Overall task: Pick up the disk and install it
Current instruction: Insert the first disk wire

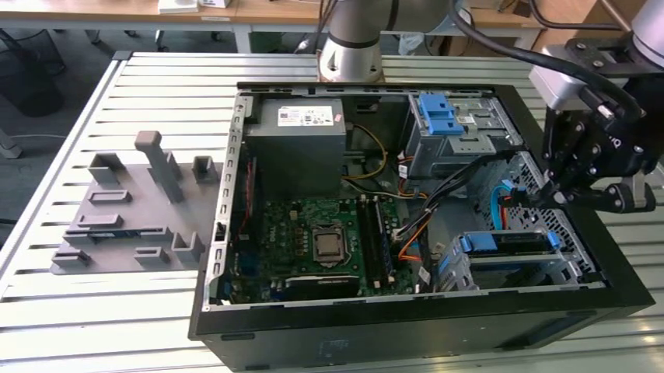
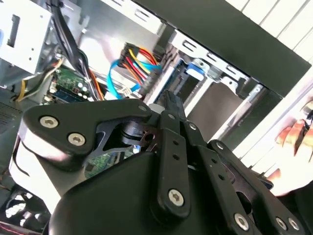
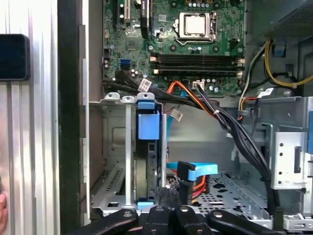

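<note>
Closest to the wrist cameras, the black, link-armed gripper (image 2: 168, 100) reaches down into the open black tower computer case (image 1: 415, 326). Its two fingers look pressed together at the tips, with nothing visibly pinched between them. Just beyond the fingertips, the disk (image 3: 146, 169), a flat silver-grey hard drive in a blue plastic frame, stands on edge inside the metal drive bay (image 3: 115, 171) at the case's front corner, with its blue tab (image 3: 148, 126) uppermost. The exterior view places the same disk (image 1: 505, 242) in that bay, right below the gripper (image 1: 539, 198).

By my judgement the pick-up is done and the disk is slotted in. Whether it is pushed fully home or cabled up I cannot tell. A bundle of blue, red and orange cables (image 2: 134, 61) hangs loose just beside the bay.

Further in lie the green motherboard (image 3: 195, 54) and the grey power-supply box (image 1: 295, 136). Outside the case, a grey moulded fixture (image 1: 130, 214) sits on the slatted metal table (image 1: 62, 311). A person's hand (image 2: 293, 139) rests near the case's outer wall.
</note>
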Robot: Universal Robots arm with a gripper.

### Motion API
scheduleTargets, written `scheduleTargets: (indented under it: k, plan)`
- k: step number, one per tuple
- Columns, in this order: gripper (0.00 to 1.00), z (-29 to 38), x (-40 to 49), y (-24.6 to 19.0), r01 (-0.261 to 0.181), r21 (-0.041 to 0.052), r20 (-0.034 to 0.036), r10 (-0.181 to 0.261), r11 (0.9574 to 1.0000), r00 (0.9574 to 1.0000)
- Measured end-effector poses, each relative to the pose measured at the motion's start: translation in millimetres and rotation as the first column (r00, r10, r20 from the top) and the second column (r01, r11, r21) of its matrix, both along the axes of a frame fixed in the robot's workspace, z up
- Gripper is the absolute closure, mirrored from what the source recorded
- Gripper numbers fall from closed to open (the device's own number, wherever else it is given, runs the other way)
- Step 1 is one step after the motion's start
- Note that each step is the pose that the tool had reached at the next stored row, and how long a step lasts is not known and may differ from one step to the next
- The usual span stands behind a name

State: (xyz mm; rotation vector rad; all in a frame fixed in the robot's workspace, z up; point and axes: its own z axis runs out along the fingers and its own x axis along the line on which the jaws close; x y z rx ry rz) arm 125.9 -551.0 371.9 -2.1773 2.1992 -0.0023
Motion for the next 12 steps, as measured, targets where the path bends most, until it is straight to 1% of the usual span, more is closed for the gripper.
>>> scheduleTargets:
  k: [4,5,10,11,12]
  plan:
    - [0.89,-0.2,0.4,8.3,0.005,-0.0002,0.0001,-0.005,1.0000,1.0000]
    - [0.89,-0.4,0.5,9.8,0.005,-0.0002,0.0000,-0.005,1.0000,1.0000]
    - [0.89,-0.5,0.7,10.2,0.005,-0.0043,-0.0001,-0.005,1.0000,1.0000]
    - [0.89,-0.4,1.1,10.9,0.005,-0.0055,-0.0005,-0.005,1.0000,1.0000]
    - [0.89,-0.6,1.1,12.8,0.005,-0.0088,-0.0006,-0.005,0.9999,1.0000]
